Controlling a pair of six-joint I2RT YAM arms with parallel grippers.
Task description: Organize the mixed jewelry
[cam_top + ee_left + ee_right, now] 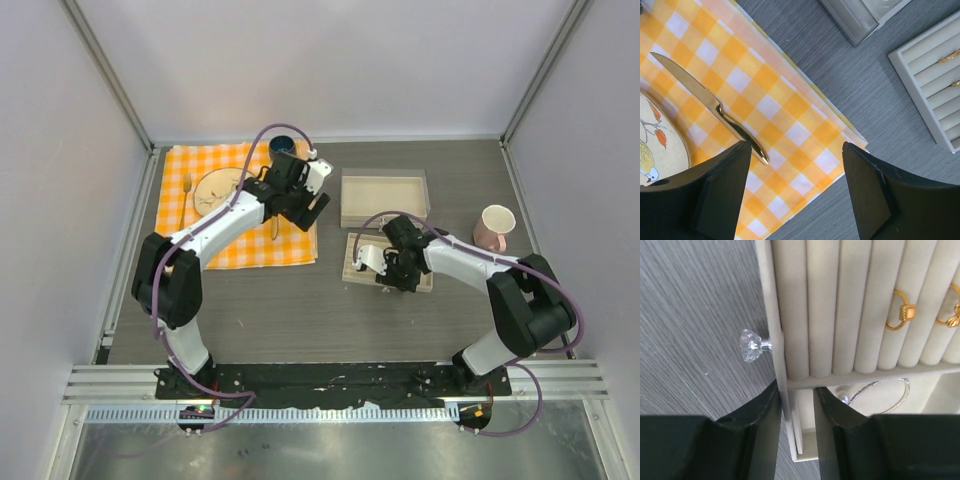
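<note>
Orange-and-white checked cloth [765, 95], gold rings [902, 312] on cream ribbed tray [840, 305], grey wood-grain bench [280, 310], pink mug [493, 227].

Pale walls [330, 60] enclose a dark grey wood-grain table [300, 310], evenly lit.

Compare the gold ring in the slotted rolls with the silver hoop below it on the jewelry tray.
The gold ring is small, thick and gold with a square top; the silver hoop is larger, thin and silvery.
The gold ring stands upright, wedged between two rolls; the silver hoop lies in the open compartment beneath.
Both rest in the same beige tray.
</note>
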